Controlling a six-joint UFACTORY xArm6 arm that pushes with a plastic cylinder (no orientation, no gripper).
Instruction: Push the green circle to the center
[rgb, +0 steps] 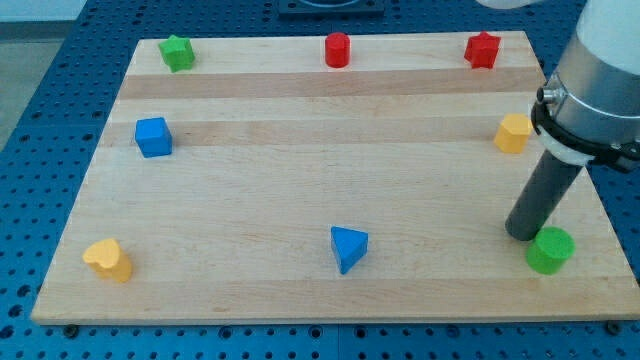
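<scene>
The green circle (550, 250) is a short round block near the board's bottom right corner. My tip (522, 234) is the lower end of a dark rod that comes down from the view's top right. It rests on the board just left of and slightly above the green circle, touching or nearly touching its edge.
On the wooden board (300, 190) are a green star (177, 52), a red cylinder (338, 49), a red star (482, 49), a yellow hexagon (513, 133), a blue cube (153, 137), a blue triangle (348, 247) and a yellow heart (108, 259).
</scene>
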